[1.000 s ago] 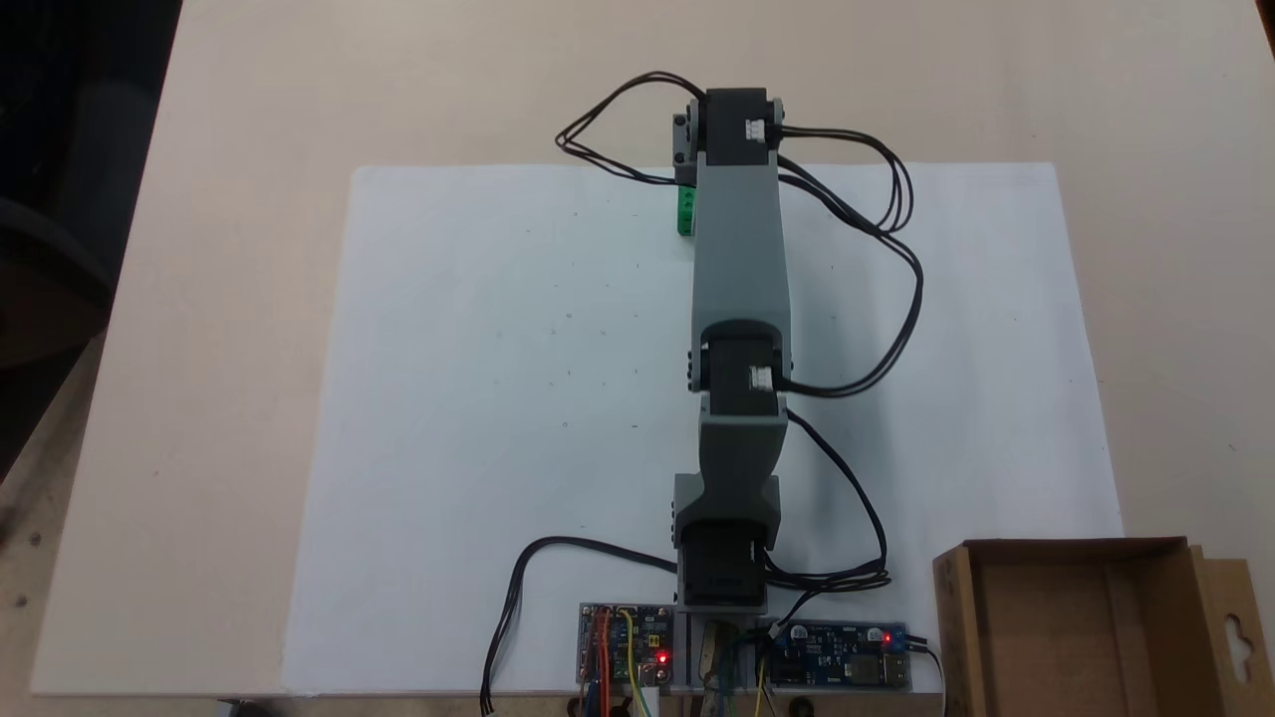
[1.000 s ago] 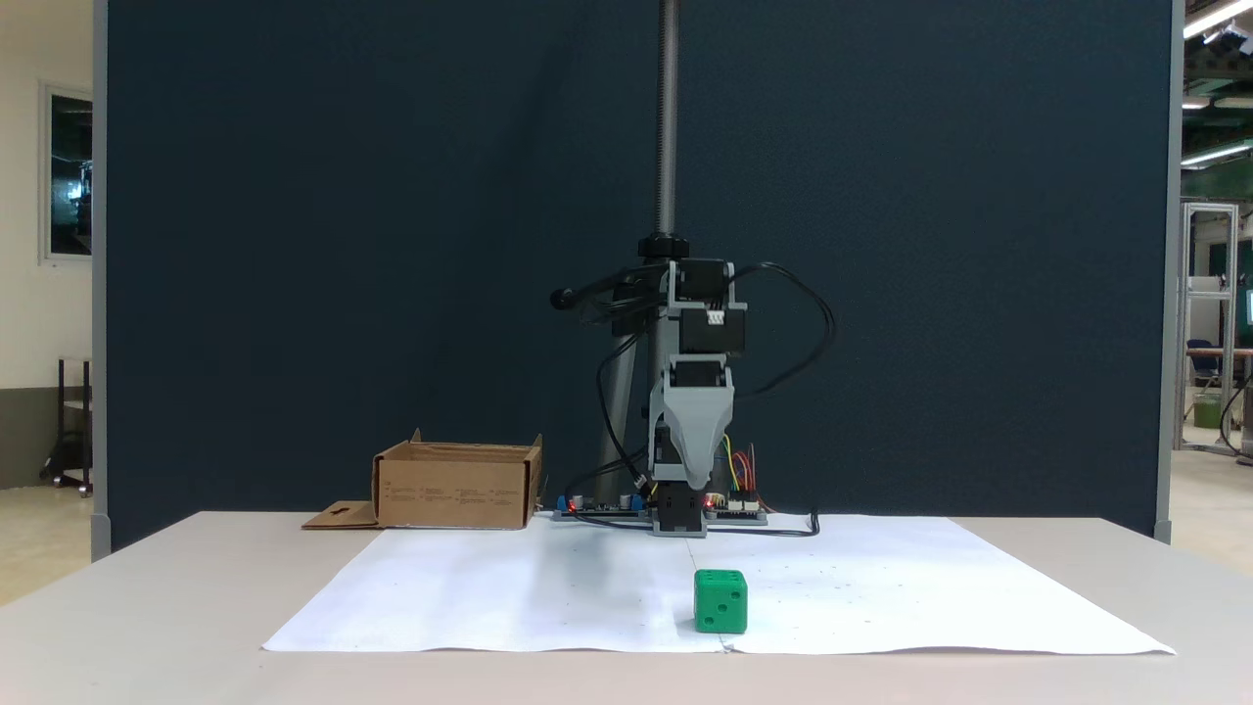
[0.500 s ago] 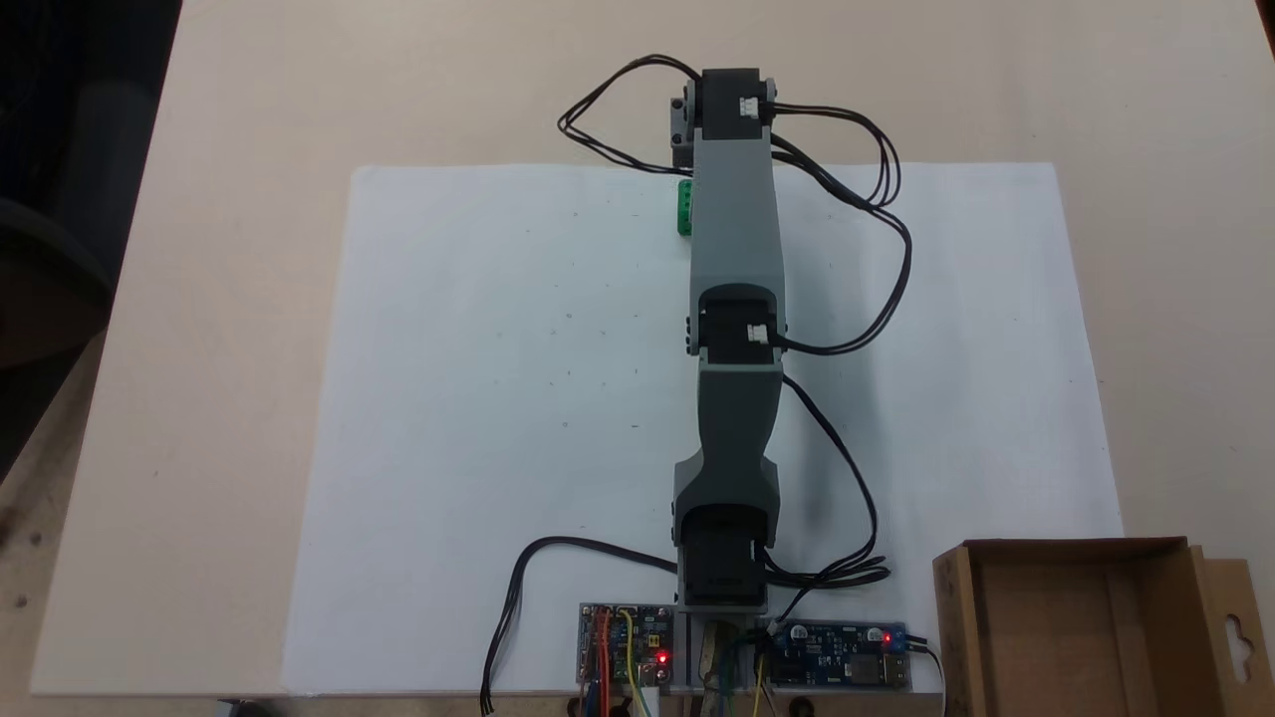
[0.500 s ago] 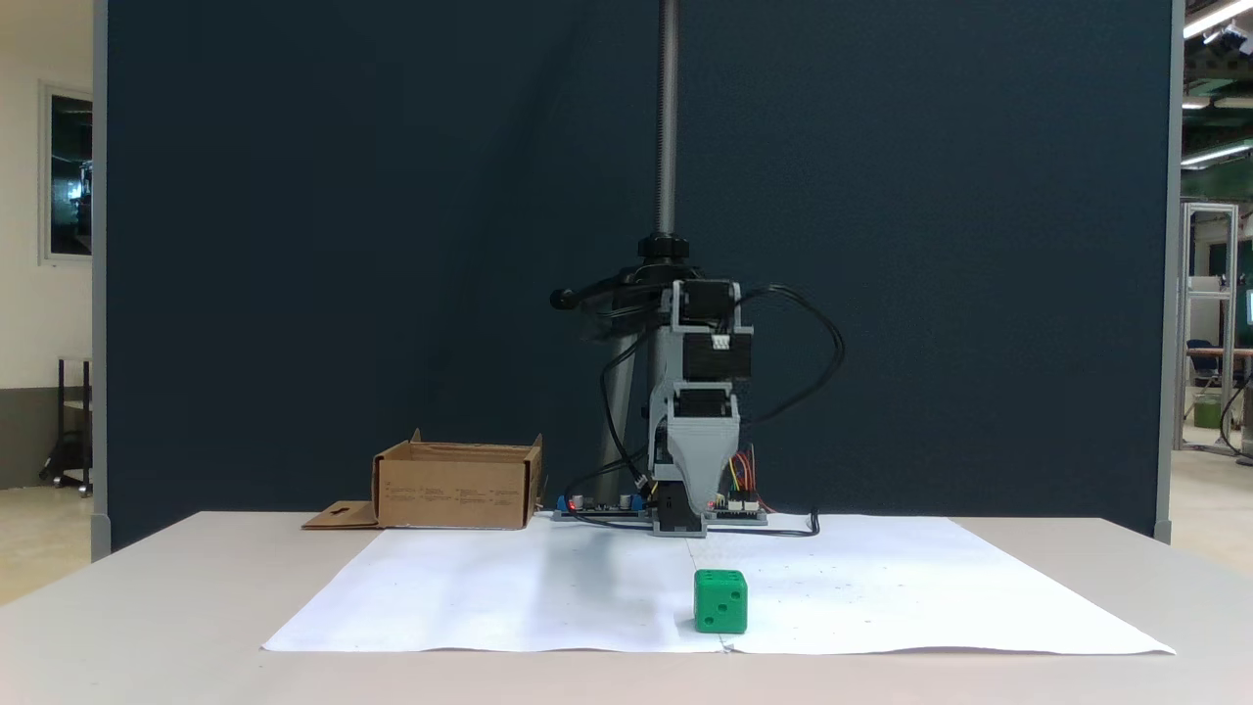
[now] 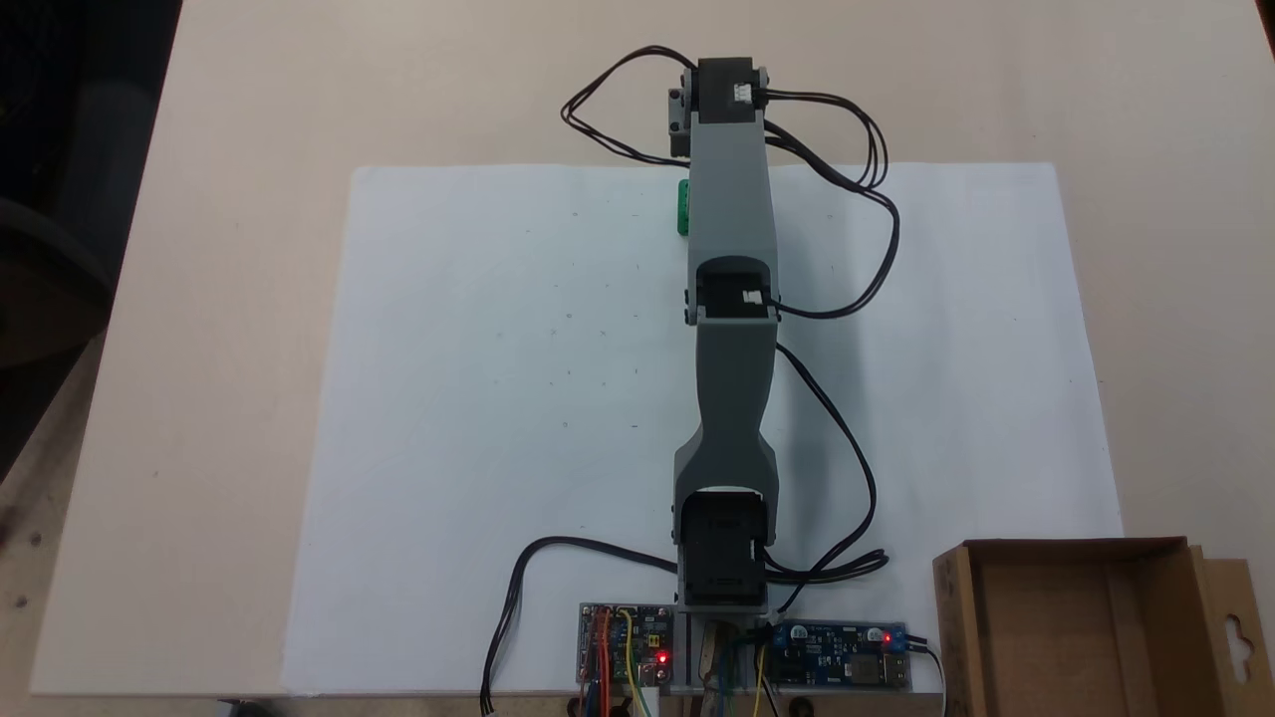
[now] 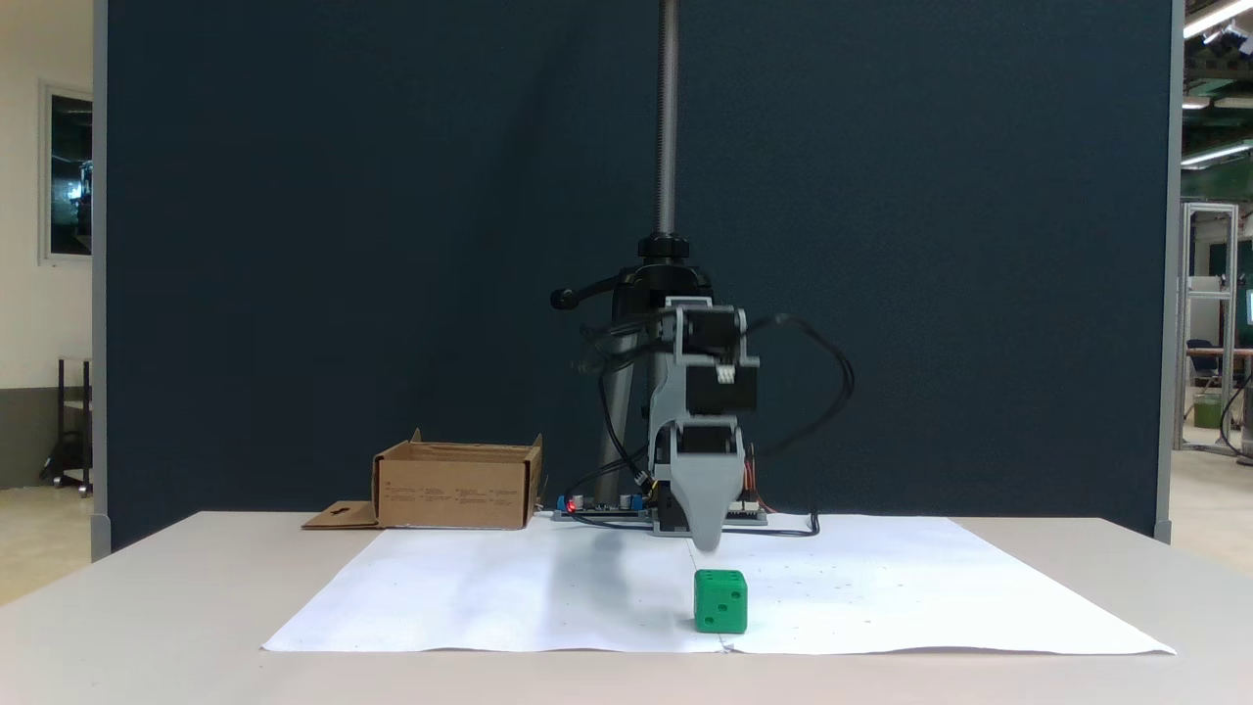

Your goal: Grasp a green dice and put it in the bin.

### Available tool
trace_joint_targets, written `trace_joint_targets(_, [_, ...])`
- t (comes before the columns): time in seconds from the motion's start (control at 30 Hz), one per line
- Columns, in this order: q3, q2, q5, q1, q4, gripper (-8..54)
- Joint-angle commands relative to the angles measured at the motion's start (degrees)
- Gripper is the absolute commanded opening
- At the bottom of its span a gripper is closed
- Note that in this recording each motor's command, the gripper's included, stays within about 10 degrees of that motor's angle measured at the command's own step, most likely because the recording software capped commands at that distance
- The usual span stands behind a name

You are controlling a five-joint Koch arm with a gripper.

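The green dice (image 6: pixel 721 601) sits on the white paper (image 6: pixel 489 597) near its front edge. From above, only a green sliver of the dice (image 5: pixel 682 207) shows beside the stretched-out grey arm (image 5: pixel 732 249). My gripper (image 6: pixel 707 540) points straight down, its grey tip just above and slightly behind the dice, not touching it. A single tapered jaw faces the camera, so whether it is open or shut is unclear. The bin (image 6: pixel 455 483), a brown cardboard box, stands far from the dice beside the arm's base, and its inside (image 5: pixel 1046 637) holds nothing.
Black cables (image 5: pixel 877 199) loop out beside the arm. Circuit boards (image 5: pixel 626 642) with red lights flank the base at the paper's edge. The bin's flap (image 5: pixel 1230 627) with a hang-hole lies flat on the table. A dark partition (image 6: pixel 294 245) stands behind the table.
The arm has stretched further out over the paper and dropped lower, bringing the gripper tip down close to the dice. The dice and the bin have not moved.
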Motion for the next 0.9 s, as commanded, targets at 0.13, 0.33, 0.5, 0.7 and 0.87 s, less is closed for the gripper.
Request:
trace_joint_targets(0.13, [-3.2,0.2,4.3,-1.7,2.9,41.2])
trace_joint_targets(0.33, [-3.2,-0.3,4.3,-2.1,2.9,41.2])
trace_joint_targets(0.5, [-3.2,-0.9,4.4,-2.4,3.0,41.2])
trace_joint_targets(0.7, [-3.2,-1.7,5.3,-2.8,2.9,41.2])
trace_joint_targets(0.87, [-3.2,-1.9,5.4,-2.9,3.0,41.2])
